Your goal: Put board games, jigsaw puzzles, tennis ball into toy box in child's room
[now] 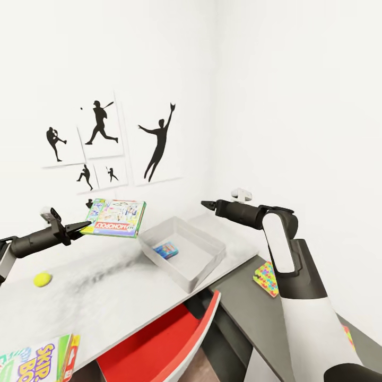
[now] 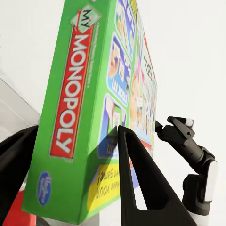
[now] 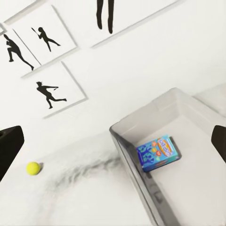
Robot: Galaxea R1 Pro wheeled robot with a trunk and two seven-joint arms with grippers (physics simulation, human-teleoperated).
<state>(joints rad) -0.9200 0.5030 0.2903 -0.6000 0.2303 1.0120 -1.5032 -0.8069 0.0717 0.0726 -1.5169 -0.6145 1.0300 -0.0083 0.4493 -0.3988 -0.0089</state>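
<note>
My left gripper (image 1: 80,227) is shut on an edge of the green-white Monopoly board game (image 1: 114,217), holding it in the air above the table (image 1: 106,297), left of the toy box (image 1: 159,227). Up close, black fingers (image 2: 141,188) clamp the Monopoly box (image 2: 80,94). A small blue board game (image 1: 165,249) lies inside the toy box. The tennis ball (image 1: 42,279) rests on the table's left part. A Skip-Bo game (image 1: 37,363) lies at the near left edge. One jigsaw puzzle (image 1: 267,278) sits on the lower dark section. My right gripper (image 1: 208,204) hovers open beyond the toy box.
A red chair (image 1: 159,345) is tucked under the table's near edge. Black sports-silhouette pictures (image 1: 101,143) hang on the white wall behind the table. A second colourful flat piece (image 1: 347,337) peeks out behind my right arm. The right wrist view looks over the toy box (image 3: 141,109), blue game (image 3: 157,151) and ball (image 3: 32,168).
</note>
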